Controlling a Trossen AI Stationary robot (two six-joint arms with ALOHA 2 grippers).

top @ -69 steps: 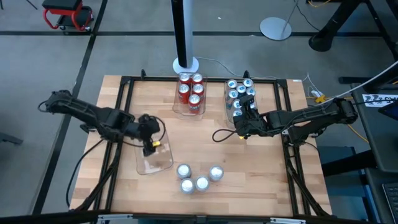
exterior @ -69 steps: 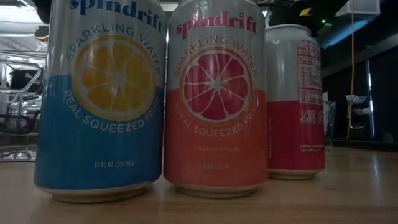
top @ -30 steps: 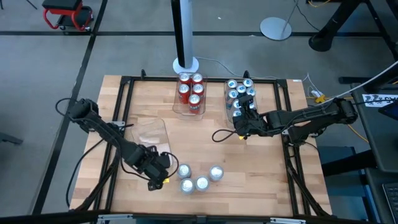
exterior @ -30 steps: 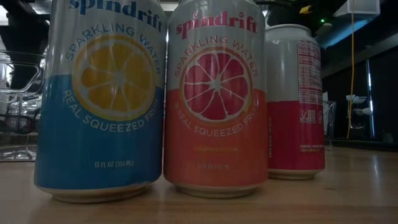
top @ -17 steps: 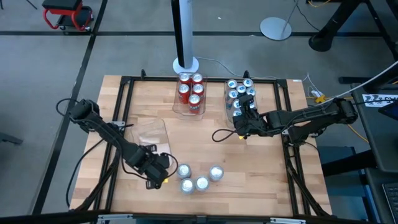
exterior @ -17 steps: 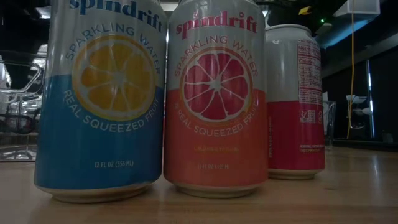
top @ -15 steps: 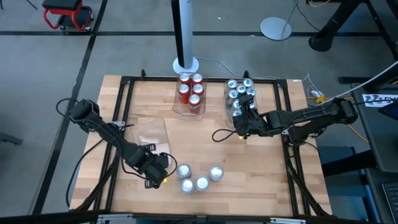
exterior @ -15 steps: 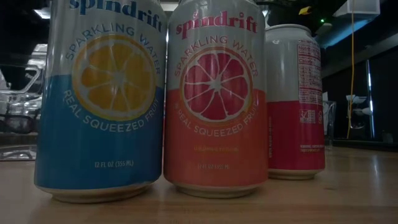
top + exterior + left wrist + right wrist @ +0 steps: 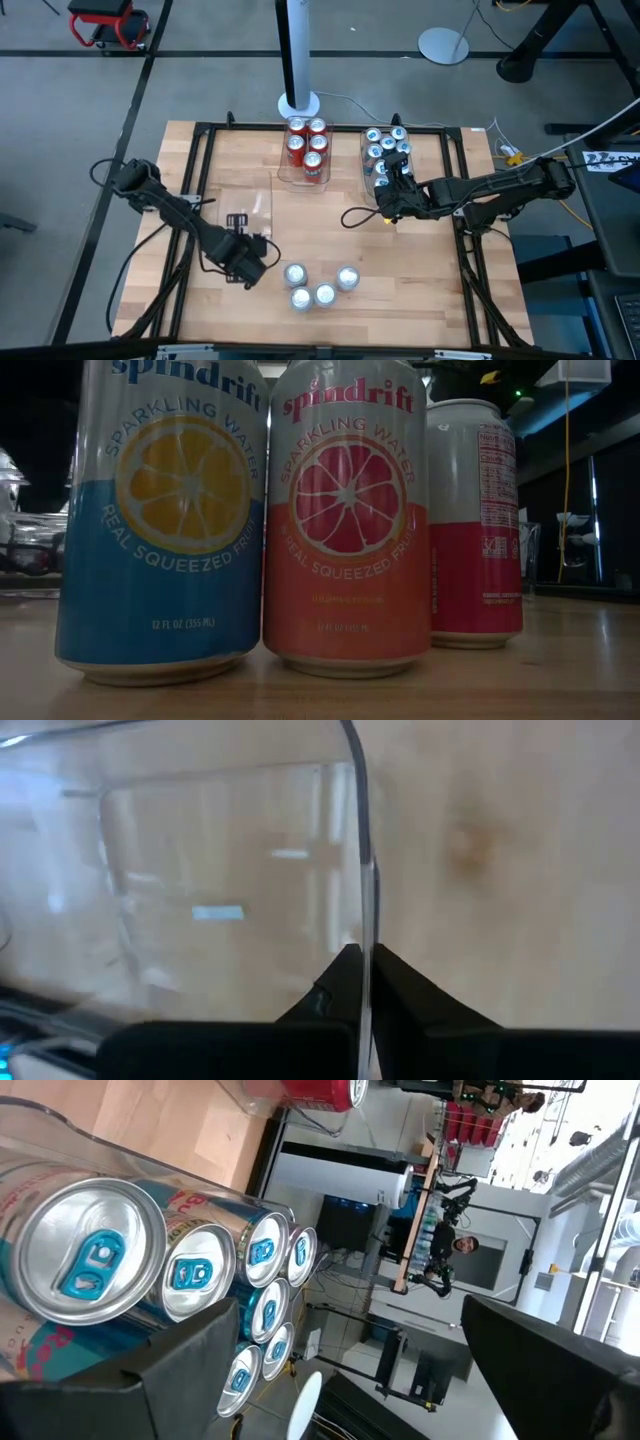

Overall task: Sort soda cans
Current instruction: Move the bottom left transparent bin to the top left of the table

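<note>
High view: left claw [image 9: 243, 262] at the desk's [image 9: 430, 270] front left, beside four loose soda cans [image 9: 318, 287]; right claw [image 9: 392, 193] against the blue-can tray [image 9: 385, 158]; red cans [image 9: 306, 149] trayed at the back.

Left wrist view: left claw is clamped on an empty clear tray's [image 9: 230, 870] wall.

Right wrist view: right claw spread wide over blue cans [image 9: 170, 1285].

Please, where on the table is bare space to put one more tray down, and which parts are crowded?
Bare wood lies between the loose cans and the right gripper, and at the near right corner. Crowded: the far edge, with the red-can tray and blue-can tray, and the near left, where the left gripper pinches the empty clear tray.
</note>
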